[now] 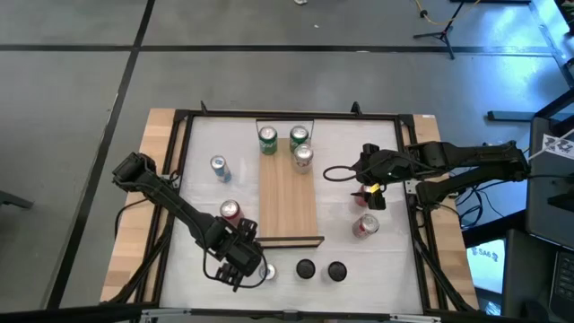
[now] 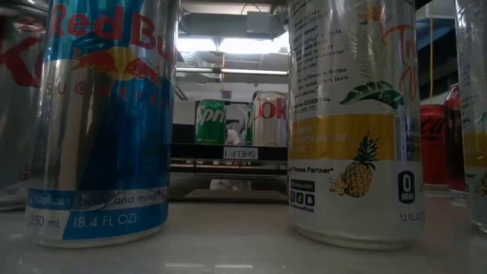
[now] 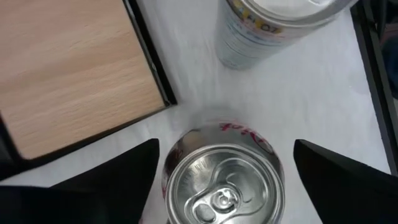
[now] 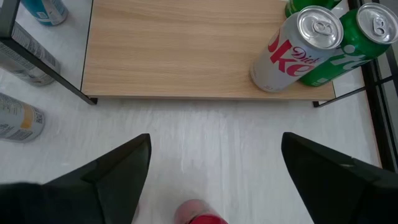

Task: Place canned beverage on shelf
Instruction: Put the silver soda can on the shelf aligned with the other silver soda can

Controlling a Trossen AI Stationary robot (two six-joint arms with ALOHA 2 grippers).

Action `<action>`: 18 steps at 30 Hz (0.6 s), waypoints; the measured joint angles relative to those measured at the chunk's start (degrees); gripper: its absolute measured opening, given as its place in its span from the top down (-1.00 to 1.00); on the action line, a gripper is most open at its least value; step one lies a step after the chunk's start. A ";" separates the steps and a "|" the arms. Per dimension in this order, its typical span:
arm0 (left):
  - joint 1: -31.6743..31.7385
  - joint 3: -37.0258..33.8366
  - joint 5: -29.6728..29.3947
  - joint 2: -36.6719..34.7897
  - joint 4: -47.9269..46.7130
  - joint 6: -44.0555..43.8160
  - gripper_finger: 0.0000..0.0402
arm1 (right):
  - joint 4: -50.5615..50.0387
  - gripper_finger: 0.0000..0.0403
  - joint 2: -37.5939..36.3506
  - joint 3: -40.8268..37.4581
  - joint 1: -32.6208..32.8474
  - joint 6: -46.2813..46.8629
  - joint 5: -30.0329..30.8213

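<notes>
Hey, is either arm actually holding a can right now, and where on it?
Nothing is held. The left claw is open, its fingers either side of a silver-topped can without touching. The right claw is open over a red can.

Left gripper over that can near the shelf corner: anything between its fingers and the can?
Nothing visible. The left gripper is open with the silver can between its fingers; the shelf corner sits beside, clear of both.
</notes>
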 joint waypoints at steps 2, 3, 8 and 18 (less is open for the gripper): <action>0.00 0.00 -0.39 0.00 0.12 -1.55 -0.84 | 0.00 -0.77 -0.02 0.00 0.00 0.00 0.00; 0.00 0.00 -0.35 0.00 0.11 -2.00 -0.84 | 0.00 -0.77 0.00 0.00 0.02 0.00 0.01; 0.00 0.00 0.04 -0.04 0.02 -2.32 -0.85 | -0.01 -0.77 0.00 0.00 0.01 0.00 0.01; -0.02 0.04 0.19 -0.11 -3.66 -7.98 -0.86 | -0.02 -0.77 -0.01 0.00 0.02 0.00 0.01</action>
